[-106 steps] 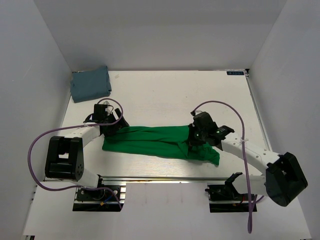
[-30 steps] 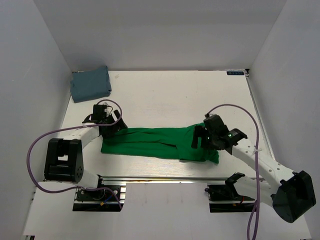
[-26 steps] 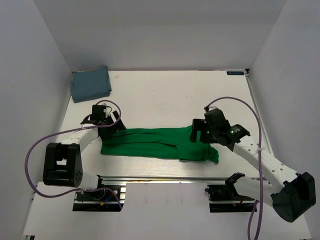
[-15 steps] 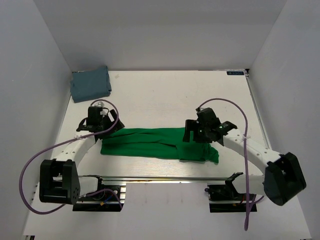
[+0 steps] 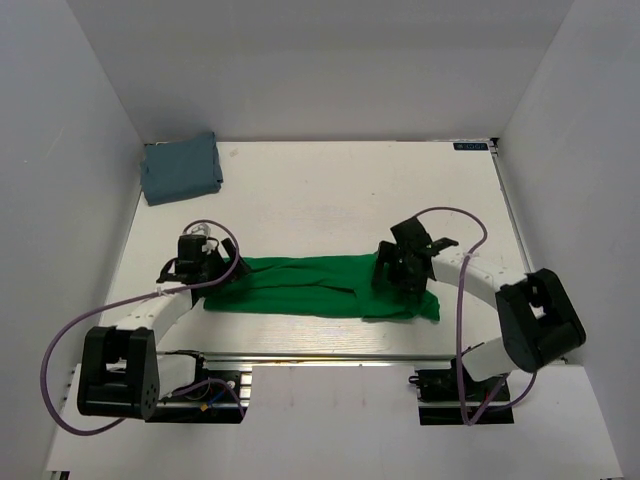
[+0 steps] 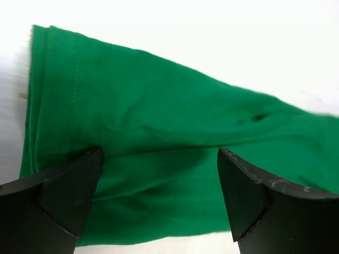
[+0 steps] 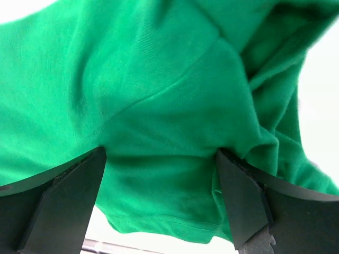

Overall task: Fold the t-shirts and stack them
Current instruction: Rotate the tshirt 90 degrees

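The bright green t-shirt (image 5: 310,286) lies as a long folded strip across the near middle of the table. My left gripper (image 5: 214,273) stands over its left end, open, its fingers (image 6: 58,201) down on the cloth with green fabric (image 6: 159,111) between them. At the strip's right end my right gripper (image 5: 399,274) is open too. Its black fingers (image 7: 249,201) straddle rumpled green cloth (image 7: 159,79). Neither gripper is shut on the cloth. The grey-blue t-shirt (image 5: 181,168) sits folded in the far left corner.
White walls enclose the table on three sides. A metal rail (image 5: 330,357) runs along the near edge, just in front of the shirt's near hem. A small dark label (image 5: 472,146) sits at the far right corner.
My right gripper has come down onto the shirt's right end, and its arm has swung round. The left gripper has moved slightly nearer over the left end. The left stays open, and the right has opened.
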### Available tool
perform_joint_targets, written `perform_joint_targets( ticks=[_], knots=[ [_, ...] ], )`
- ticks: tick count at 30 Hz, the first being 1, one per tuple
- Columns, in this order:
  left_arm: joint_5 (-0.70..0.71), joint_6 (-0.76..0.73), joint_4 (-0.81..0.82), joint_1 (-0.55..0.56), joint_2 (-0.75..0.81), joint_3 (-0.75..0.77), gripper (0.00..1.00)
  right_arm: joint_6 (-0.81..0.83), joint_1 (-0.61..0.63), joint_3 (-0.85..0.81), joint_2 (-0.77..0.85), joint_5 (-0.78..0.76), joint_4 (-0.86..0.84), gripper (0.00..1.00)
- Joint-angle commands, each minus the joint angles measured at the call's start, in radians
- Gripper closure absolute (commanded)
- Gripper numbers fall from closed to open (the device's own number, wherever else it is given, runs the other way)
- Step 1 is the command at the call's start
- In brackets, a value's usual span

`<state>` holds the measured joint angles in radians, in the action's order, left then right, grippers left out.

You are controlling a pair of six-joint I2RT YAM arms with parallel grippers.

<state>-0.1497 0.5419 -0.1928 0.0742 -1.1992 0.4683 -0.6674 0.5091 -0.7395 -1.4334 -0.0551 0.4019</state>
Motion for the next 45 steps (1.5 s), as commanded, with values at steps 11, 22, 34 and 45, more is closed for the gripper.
perform_joint_targets(
  ticks=[11, 22, 34, 45],
  knots=[
    [-0.333, -0.023, -0.137, 0.124, -0.017, -0.146, 0.00, 0.152, -0.133, -0.651, -0.702, 0.167, -0.169, 0.10],
    [-0.320, 0.024, -0.043, 0.381, -0.201, -0.041, 0.00, 0.144, -0.133, -1.175, -1.050, 0.390, -0.084, 0.10],
    [-0.275, -0.039, -0.075, 0.745, -0.583, 0.322, 0.00, 0.178, -0.182, -1.297, -1.122, 0.428, -0.057, 0.10],
    [-0.116, -0.062, -0.384, 0.914, -0.441, 0.449, 0.00, 0.199, -0.218, -1.371, -1.124, 0.350, -0.075, 0.10]
  ],
)
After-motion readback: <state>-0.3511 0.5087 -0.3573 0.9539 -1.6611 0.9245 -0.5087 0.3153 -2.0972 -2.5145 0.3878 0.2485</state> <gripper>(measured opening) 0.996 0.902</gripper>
